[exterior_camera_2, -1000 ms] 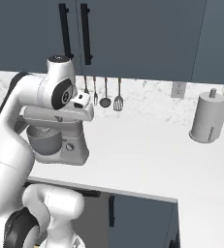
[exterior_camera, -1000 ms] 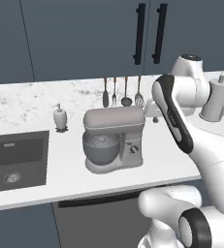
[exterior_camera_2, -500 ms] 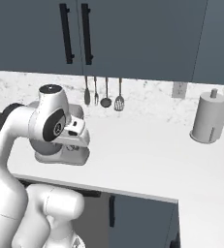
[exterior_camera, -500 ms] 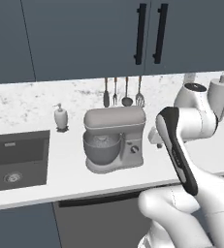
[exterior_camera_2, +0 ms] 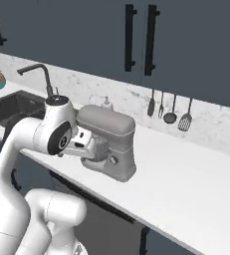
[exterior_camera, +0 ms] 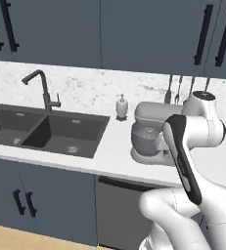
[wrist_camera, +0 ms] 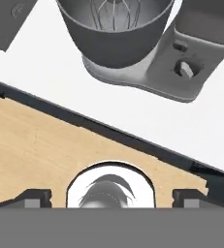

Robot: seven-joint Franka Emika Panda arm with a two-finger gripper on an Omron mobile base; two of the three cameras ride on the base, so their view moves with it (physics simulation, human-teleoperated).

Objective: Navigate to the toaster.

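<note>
Left base view gives no toaster on the stretch of white counter (exterior_camera: 114, 146) that it covers, so I judge the base has still some way to drive before the task's thing comes in front of it; on which side it stands I cannot tell. What stands nearest to the robot is a grey stand mixer (exterior_camera: 151, 134) with its bowl under the head, near the counter's front edge, probably because it is an appliance one works at from the front. Just beside it toward the wall is a small soap dispenser (exterior_camera: 122, 106), placed close to the dark double sink (exterior_camera: 46, 132) and its black faucet (exterior_camera: 40, 88), where wet hands can reach it. In the right base view some utensils (exterior_camera_2: 170, 107) hang on the marble backsplash under the dark upper cabinets (exterior_camera_2: 86, 35), free of the working surface. The arm is folded tight against its body, the hand tucked just in front of the mixer, which I think keeps it from hitting things while driving. In the hand view the gripper (wrist_camera: 111, 196) holds nothing; its two tips stand well apart.
</note>
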